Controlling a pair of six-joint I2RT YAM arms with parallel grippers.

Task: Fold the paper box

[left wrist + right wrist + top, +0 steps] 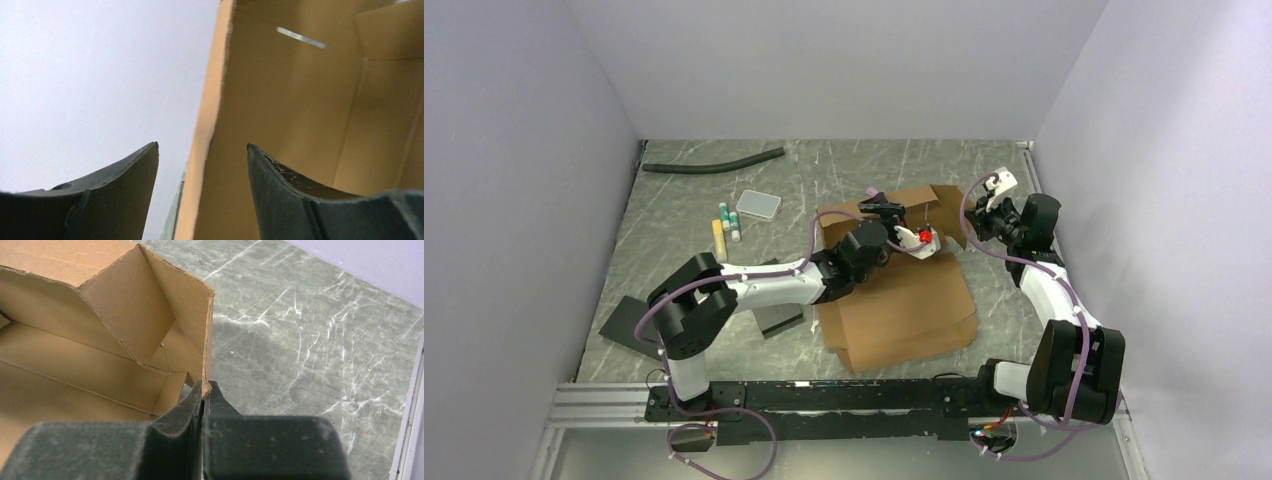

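Plain brown paper box (pixel 904 315), grey white-veined table (pixel 684 220), black tube (pixel 714 162), pale lilac walls (pixel 824 60)

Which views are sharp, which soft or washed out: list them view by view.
Top external: even light, sharp, only faint shadows on the table. Left wrist: the paper box wall is too close and soft, the background washed-out white. Right wrist: crisp on the box's edge and the scratched table, where the box casts a soft shadow.
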